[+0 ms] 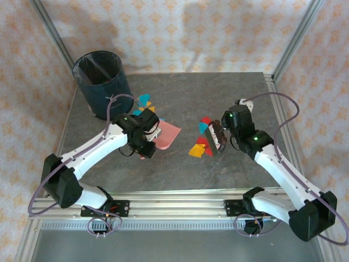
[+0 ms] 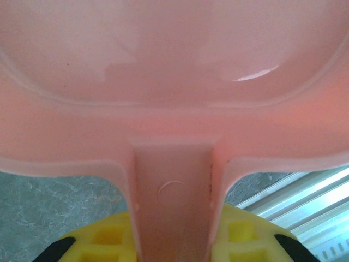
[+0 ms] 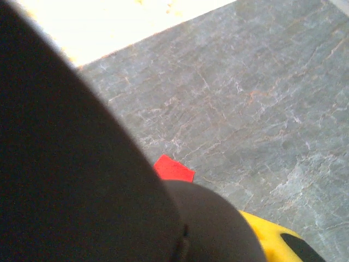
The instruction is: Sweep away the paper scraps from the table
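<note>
The pink dustpan (image 1: 166,134) is held above the table (image 1: 218,90) left of centre, mouth toward the right. My left gripper (image 1: 145,145) is shut on its handle; in the left wrist view the handle (image 2: 173,191) runs between my yellow fingers (image 2: 245,237) and the pan (image 2: 174,60) spreads ahead. One group of red, yellow and teal paper scraps (image 1: 200,141) lies between the dustpan and my right gripper (image 1: 220,136), which is shut on a dark brush (image 3: 82,174). More scraps (image 1: 144,102) lie behind the left gripper. A red scrap (image 3: 173,169) peeks out beside the brush.
A dark round bin (image 1: 100,82) stands at the table's back left corner. Silver rails (image 1: 180,210) edge the near side, and peach patterned walls close in the back and sides. Bare stone surface (image 3: 262,98) stretches to the right of the brush.
</note>
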You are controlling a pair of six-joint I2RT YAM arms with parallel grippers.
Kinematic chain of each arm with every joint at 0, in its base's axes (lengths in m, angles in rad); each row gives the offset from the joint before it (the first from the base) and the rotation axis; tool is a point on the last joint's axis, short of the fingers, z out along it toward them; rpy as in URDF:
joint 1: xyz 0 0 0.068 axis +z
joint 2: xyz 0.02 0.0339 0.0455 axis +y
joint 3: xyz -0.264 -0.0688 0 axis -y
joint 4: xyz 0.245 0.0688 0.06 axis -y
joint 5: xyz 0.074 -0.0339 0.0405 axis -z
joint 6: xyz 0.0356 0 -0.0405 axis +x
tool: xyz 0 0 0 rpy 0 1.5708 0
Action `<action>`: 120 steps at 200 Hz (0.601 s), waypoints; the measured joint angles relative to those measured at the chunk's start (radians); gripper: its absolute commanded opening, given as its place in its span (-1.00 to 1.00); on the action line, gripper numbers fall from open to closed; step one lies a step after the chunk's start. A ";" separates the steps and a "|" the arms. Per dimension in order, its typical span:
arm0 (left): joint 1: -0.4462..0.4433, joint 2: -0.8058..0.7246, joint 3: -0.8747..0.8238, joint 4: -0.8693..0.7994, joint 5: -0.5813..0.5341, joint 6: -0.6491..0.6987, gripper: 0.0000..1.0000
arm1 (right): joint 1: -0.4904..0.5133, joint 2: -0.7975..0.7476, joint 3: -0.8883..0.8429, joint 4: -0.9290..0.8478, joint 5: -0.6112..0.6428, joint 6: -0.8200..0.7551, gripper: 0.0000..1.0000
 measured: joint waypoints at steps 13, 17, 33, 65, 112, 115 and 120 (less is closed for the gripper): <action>-0.024 0.010 0.000 -0.006 -0.003 0.013 -1.00 | 0.000 -0.023 0.000 -0.013 0.003 -0.020 -1.00; -0.031 0.014 0.000 -0.010 -0.005 0.016 -1.00 | 0.000 -0.028 0.000 -0.019 0.005 -0.027 -1.00; -0.067 0.037 0.000 -0.023 -0.006 0.024 -1.00 | 0.000 -0.041 0.000 -0.042 0.029 -0.056 -1.00; -0.124 0.085 0.000 -0.034 -0.006 0.040 -1.00 | 0.000 -0.048 0.000 -0.085 0.086 -0.113 -1.00; -0.220 0.164 0.000 -0.046 -0.008 0.043 -1.00 | 0.000 -0.109 -0.047 -0.079 0.127 -0.176 -1.00; -0.227 0.170 0.000 -0.046 -0.008 0.044 -1.00 | 0.000 -0.114 -0.054 -0.077 0.129 -0.179 -1.00; -0.236 0.177 0.000 -0.047 -0.006 0.046 -1.00 | 0.000 -0.119 -0.063 -0.076 0.129 -0.185 -1.00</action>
